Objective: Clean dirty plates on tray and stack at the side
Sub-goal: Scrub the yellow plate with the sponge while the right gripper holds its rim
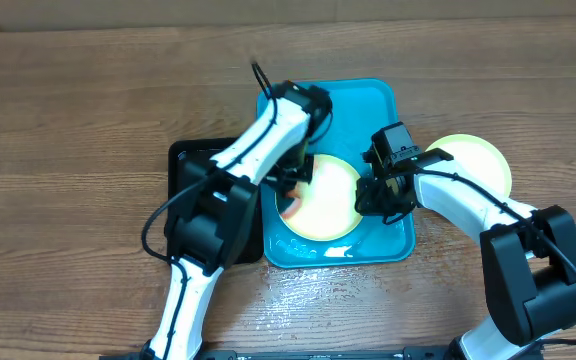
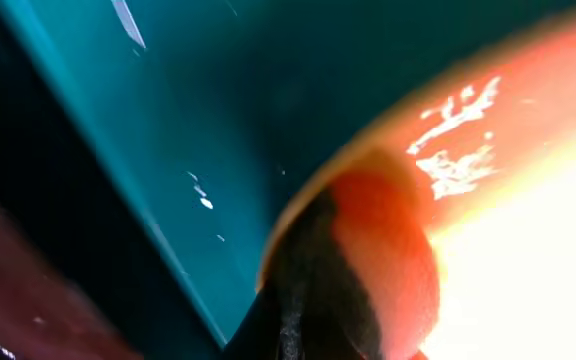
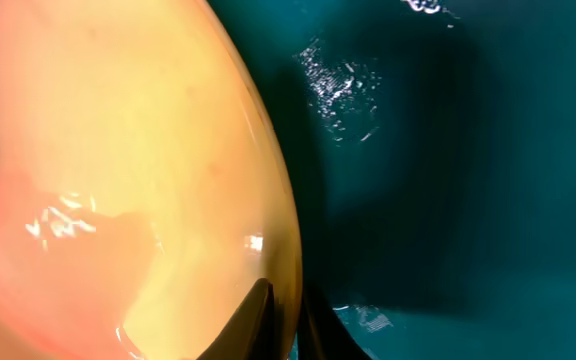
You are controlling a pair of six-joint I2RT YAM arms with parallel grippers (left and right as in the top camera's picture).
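The yellow-green plate (image 1: 323, 195) lies flat in the tray (image 1: 368, 100), and I've got it bracketed: left gripper (image 1: 293, 183) at its left rim, right gripper (image 1: 380, 200) at its right rim.

Right side first. My fingertips (image 3: 251, 322) sit one on either side of the rim, nearly closed, with the thin edge pinched between them (a rim grip, nothing deeper). The rim curves away from that pinch, plate body to one side and glistening tray floor to the other.

Left side now. The jaws are pressed right together, tip down at the plate's edge, holding a red-orange and dark sponge or cloth. The wrist view is too close and blurred for me to tell which of the two it is.

The relation that matters, I reckon, is where the second plate (image 1: 478, 160) sits. It rests on the table to the right of the tray, apart from it, on my right arm's side. That makes the right arm the nearer one for any carry that way, once the wiping is done.
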